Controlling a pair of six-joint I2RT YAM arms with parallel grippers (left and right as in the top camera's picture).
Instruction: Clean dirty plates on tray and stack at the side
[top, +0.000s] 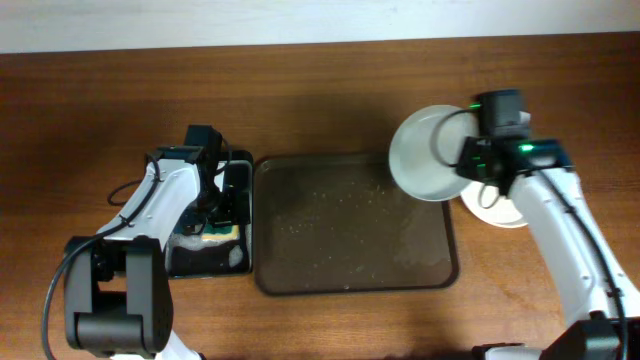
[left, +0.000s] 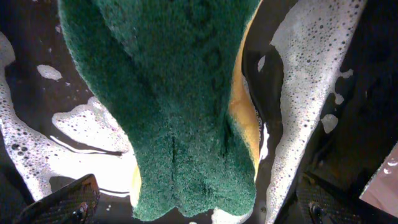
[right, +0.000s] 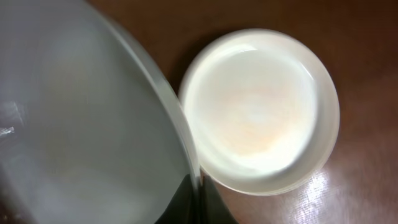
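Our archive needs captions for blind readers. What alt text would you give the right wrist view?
The right gripper pinches the rim of a pale mint plate that fills the left of the frame. Beside it a white plate, with no red smear, lies flat on the brown wooden table.

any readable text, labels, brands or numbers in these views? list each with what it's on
No text can be read in any view.
Unreadable: faint embossed marks on the green scouring face of the yellow sponge, too blurred to make out.
No print shows on the pale mint round plate, the white round plate or the dark brown rectangular tray.
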